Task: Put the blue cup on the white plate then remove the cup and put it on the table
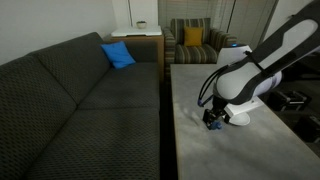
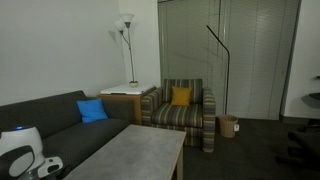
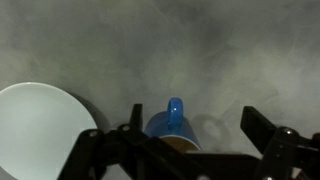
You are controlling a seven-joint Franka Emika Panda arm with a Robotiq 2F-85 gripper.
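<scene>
In the wrist view the blue cup (image 3: 172, 124) stands on the grey stone-like table (image 3: 200, 45) with its handle pointing away and its tan inside partly hidden by the gripper body. My gripper (image 3: 195, 132) is open around it: the left finger is close to the cup and the right finger stands apart from it. The white plate (image 3: 35, 130) lies empty just left of the cup. In an exterior view my gripper (image 1: 213, 118) is low over the table (image 1: 230, 150). Only part of my arm shows in the other exterior view (image 2: 46, 168), at the table's near end (image 2: 130, 155).
A dark grey couch (image 1: 80, 90) with a blue pillow (image 1: 118, 55) runs along the table's side. A striped armchair (image 1: 195, 40) (image 2: 185, 105) stands past the table's far end. A wooden side table (image 1: 140, 40) and a floor lamp (image 2: 125, 30) are in the corner.
</scene>
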